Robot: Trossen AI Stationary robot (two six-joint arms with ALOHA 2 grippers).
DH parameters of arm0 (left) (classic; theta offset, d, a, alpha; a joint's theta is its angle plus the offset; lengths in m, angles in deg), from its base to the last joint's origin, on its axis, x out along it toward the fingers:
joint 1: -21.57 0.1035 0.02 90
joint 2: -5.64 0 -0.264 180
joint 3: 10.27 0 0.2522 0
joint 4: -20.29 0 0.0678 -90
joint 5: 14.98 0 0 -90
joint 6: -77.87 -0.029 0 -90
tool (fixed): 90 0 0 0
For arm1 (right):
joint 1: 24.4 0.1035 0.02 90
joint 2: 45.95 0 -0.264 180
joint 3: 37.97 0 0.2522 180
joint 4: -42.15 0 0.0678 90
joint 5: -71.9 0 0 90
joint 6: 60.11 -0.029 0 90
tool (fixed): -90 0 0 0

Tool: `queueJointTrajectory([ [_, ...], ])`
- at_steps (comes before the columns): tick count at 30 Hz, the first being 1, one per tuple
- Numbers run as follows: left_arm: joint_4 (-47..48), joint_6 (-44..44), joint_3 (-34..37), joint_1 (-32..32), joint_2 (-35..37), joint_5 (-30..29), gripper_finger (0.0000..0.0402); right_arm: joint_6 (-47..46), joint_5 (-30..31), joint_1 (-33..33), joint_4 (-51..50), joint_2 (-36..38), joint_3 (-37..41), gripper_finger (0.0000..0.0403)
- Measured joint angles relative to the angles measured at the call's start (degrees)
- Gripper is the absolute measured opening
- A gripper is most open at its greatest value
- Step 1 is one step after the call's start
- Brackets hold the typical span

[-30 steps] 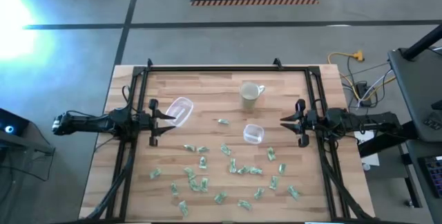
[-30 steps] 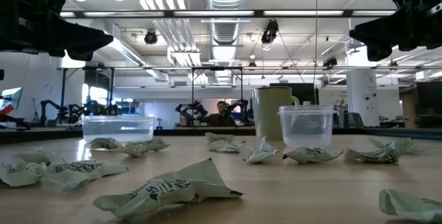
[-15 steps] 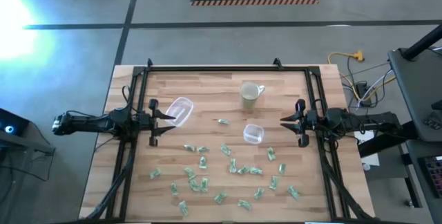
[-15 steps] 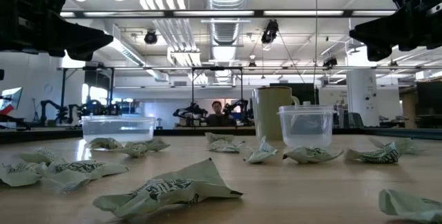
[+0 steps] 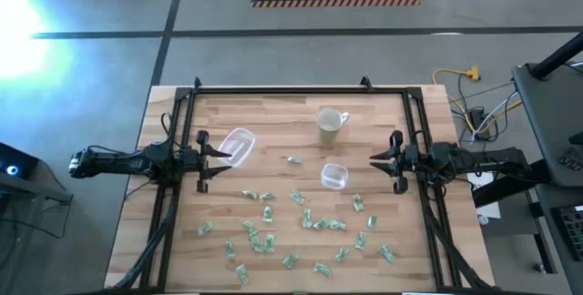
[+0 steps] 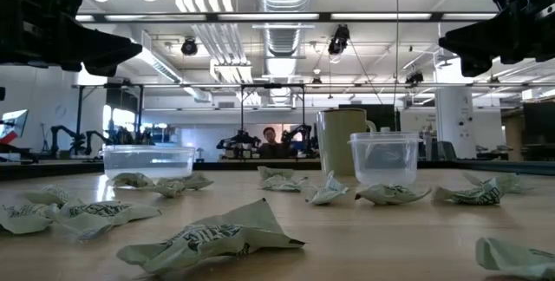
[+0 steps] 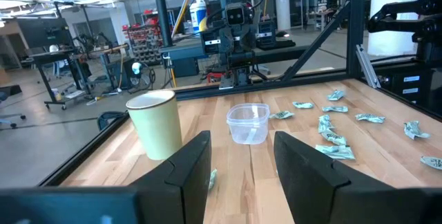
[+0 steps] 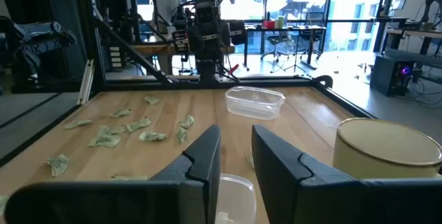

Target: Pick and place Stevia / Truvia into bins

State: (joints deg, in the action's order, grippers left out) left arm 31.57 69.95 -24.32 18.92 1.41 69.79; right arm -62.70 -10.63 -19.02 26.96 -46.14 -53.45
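I've got both arms parked at the table's side edges. Left gripper [image 5: 221, 157] jaws parted, empty; right gripper [image 5: 374, 160] a narrower gap, empty. Stevia packets [image 5: 305, 220] scatter across the near half, nearer-inward from both jaws; right arm slightly closer. Bins: wide one [image 5: 237, 145] beside left gripper, small cup [image 5: 333, 176] mid-right. Packet print unreadable.

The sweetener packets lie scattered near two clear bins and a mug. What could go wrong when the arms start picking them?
1. The packets are flat and crumpled, some close together, so a gripper may miss one or lift two.
2. The smaller clear bin looks light; an arm reaching past it might knock it over.
3. The mug stands close to the bins, so a packet could be dropped there instead of in the wider clear bin.
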Motion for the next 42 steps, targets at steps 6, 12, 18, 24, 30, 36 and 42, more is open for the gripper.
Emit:
queueJointTrajectory([
  [6, 0.0, 0.0, 0.0, 0.0, 0.0, 0.0, 0.0143, 0.0, 0.0, 0.0, 0.0, 0.0, 0.0, 0.0073],
  [12, 0.0, 0.0, 0.0, 0.0, 0.0, 0.0, 0.0143, 0.0, 0.0, 0.0, 0.0, 0.0, 0.0, 0.0073],
  [18, 0.0, 0.0, 0.0, 0.0, 0.0, 0.0, 0.0143, 0.0, 0.0, 0.0, 0.0, 0.0, 0.0, 0.0073],
  [24, 0.0, 0.0, 0.0, 0.0, 0.0, 0.0, 0.0143, 0.0, 0.0, 0.0, 0.4, 0.0, 0.0, 0.0073],
  [30, 0.0, 0.0, 0.0, 0.0, 0.0, 0.0, 0.0143, -4.1, 0.0, 0.0, 2.7, 0.0, 0.0, 0.0073],
  [36, 0.0, 0.0, 0.0, 0.0, 0.0, 0.0, 0.0143, -8.2, 0.0, 0.0, 9.5, 0.0, 0.0, 0.0073],
  [42, 0.0, 0.0, 0.0, 0.0, 0.0, 0.0, 0.0143, -10.5, 0.0, 0.0, 9.8, 0.0, 0.0, 0.0073],
])
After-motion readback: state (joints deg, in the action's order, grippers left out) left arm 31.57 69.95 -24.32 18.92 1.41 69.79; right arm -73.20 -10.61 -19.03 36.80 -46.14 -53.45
